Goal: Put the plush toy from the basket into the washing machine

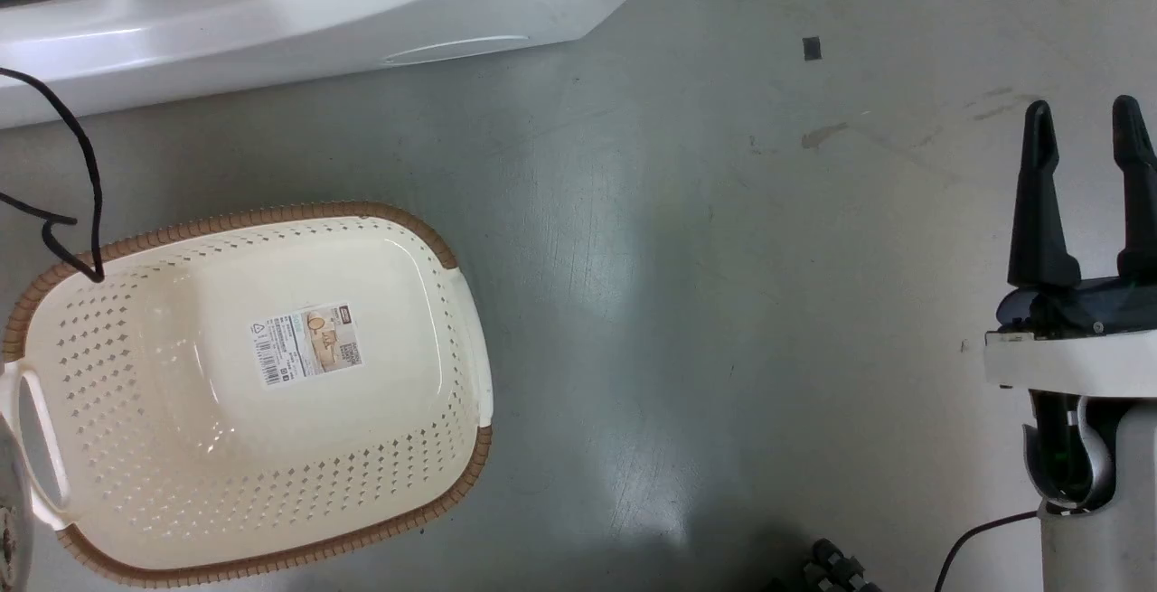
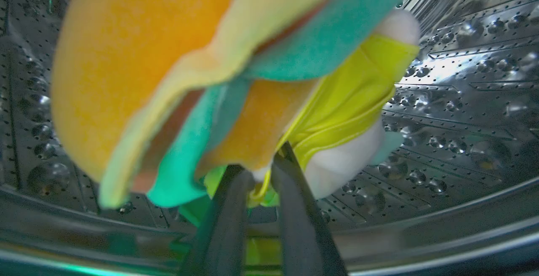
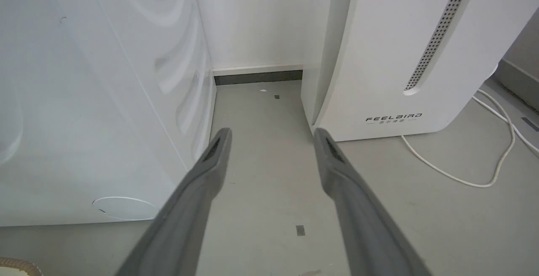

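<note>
closed tight on the plush toy [image 2: 139,57], the left gripper [image 2: 261,164] pinches it by the yellow shirt, hamburger head bulging above the fingers [image 2: 299,217]. around them curves the shiny perforated drum [image 2: 463,78] of the washing machine [image 1: 271,23]; the toy hangs inside it. right gripper [image 1: 1083,113] stands over the floor [image 1: 723,303], jaws well apart, holding nothing. the basket [image 1: 108,339] sits on the floor near the machine, paper label [image 1: 305,345] on its bottom.

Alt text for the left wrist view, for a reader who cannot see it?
The left gripper pinches the plush toy between its dark fingers; the toy's orange, green and yellow hamburger head and yellow shirt are blurred and close to the camera. Behind it curves the shiny perforated steel drum of the washing machine.
</note>
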